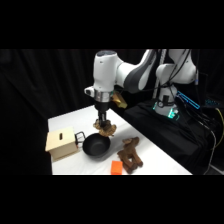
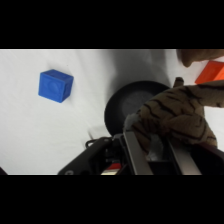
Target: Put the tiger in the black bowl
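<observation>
Tiger point(image 2: 175, 117) is clamped in the gripper point(image 1: 103, 124), hanging just above the bowl's point(image 1: 95, 146) far rim. We judge it should shift toward bowl centre, toward the box point(image 1: 60, 141), before we release.

I see the tiger point(image 2: 172, 112) as soft striped plush, matt and fuzzy. The black bowl point(image 1: 96, 146) looks smooth and glossy, catching a faint sheen. The tan box point(image 1: 60, 142) reads as pale wood. The gripper point(image 2: 152, 155) fingers look like smooth metal, and the table point(image 1: 70, 119) is plain matt white.
</observation>
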Robot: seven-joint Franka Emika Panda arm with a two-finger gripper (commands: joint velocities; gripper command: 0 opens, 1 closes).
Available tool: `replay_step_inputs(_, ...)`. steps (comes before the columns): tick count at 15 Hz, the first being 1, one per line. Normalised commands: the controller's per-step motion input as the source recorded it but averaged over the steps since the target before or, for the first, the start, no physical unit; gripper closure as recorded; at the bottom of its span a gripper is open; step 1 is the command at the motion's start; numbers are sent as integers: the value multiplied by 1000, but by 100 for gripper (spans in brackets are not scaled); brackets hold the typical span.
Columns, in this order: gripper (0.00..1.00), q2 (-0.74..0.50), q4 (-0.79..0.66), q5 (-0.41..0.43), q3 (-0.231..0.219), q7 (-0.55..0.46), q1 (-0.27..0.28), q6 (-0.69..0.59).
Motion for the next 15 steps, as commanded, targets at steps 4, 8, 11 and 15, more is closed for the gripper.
replay_step_inputs(4,93,413,403,188,-34,-378,-33,158)
replay_step_inputs(8,94,319,291,135,-45,-323,0,186)
replay_step_inputs(11,94,280,236,117,-61,-297,8,192)
replay_step_inputs(15,47,124,148,130,-58,-278,5,134)
